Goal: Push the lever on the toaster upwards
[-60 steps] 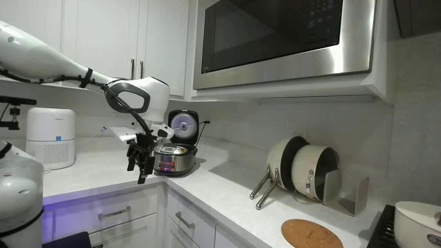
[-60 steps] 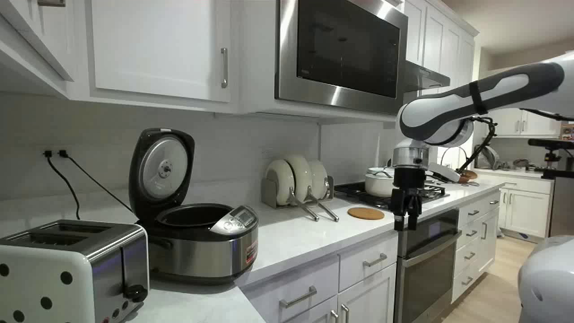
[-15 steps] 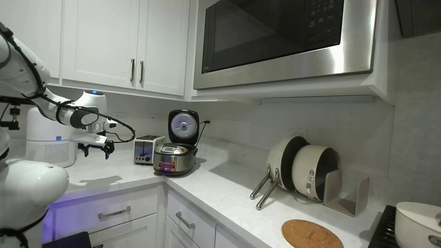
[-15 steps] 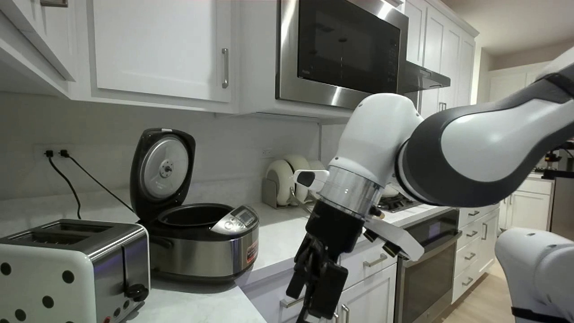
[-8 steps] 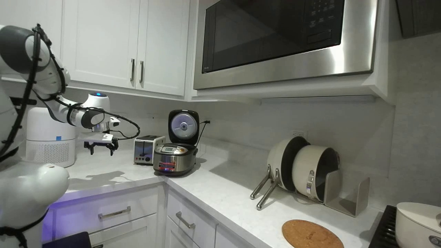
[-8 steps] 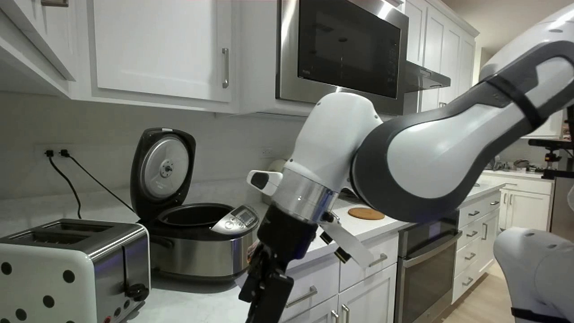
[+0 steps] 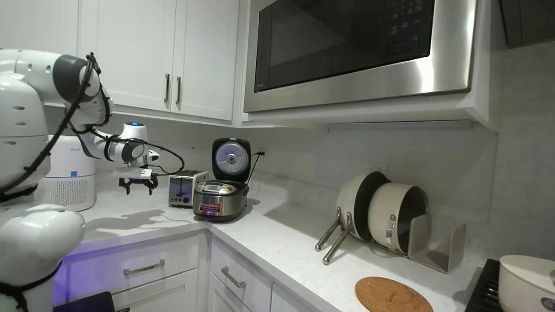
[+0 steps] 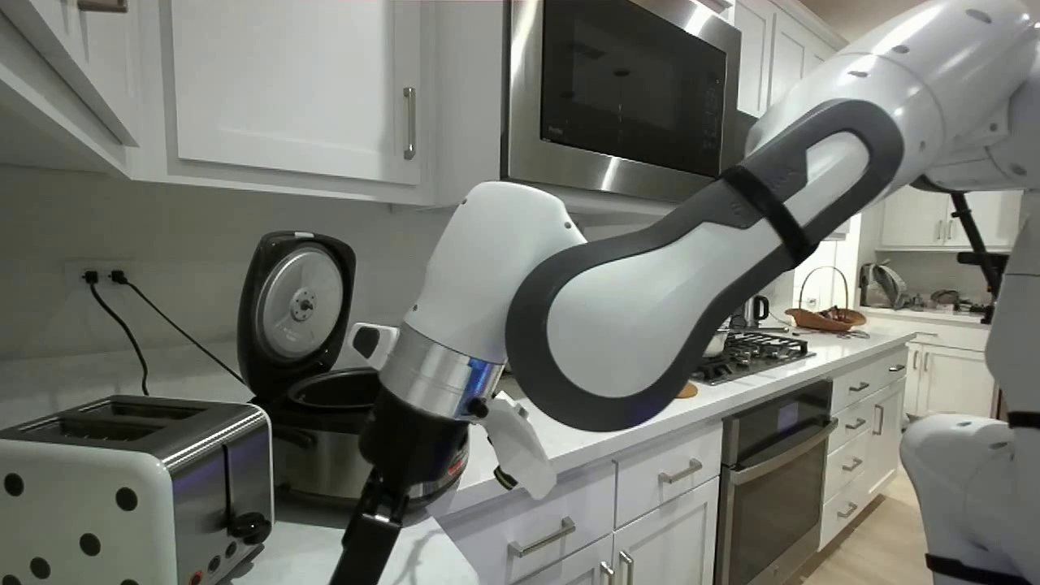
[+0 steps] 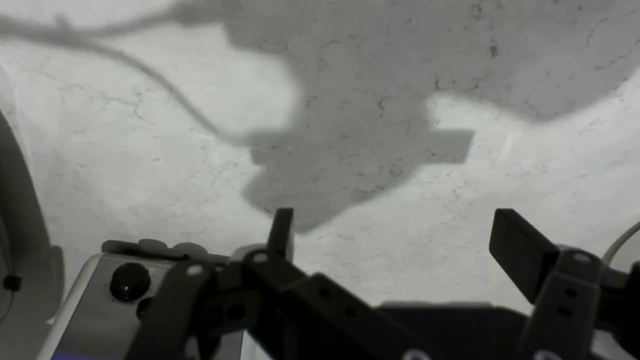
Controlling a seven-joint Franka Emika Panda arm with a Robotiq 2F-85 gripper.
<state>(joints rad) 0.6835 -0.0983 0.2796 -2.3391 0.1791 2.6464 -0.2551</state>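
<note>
The toaster [image 8: 213, 487] has a white dotted side, a chrome front and a dark slotted top. It stands on the counter, also seen in an exterior view [image 7: 177, 186]. Its black lever knob [image 8: 248, 528] sits low in the front slot. In the wrist view, part of the toaster's front [image 9: 97, 320] shows at the lower left, with a black knob on it. My gripper [image 7: 139, 190] hangs above the counter, apart from the toaster, on the purifier's side. In the wrist view its fingers [image 9: 394, 215] are wide apart with nothing between them.
A steel rice cooker [image 7: 219, 203] with raised lid stands right beside the toaster. A white purifier [image 7: 71, 190] is behind the arm. Upper cabinets [image 7: 125, 56] hang above the counter [image 7: 173, 221]. Pans [image 7: 392, 212] stand in a rack farther along.
Over four seconds my arm has swung away from in front of the cooker and toaster to over the counter beside the toaster. In the last second the gripper has moved closer to the toaster.
</note>
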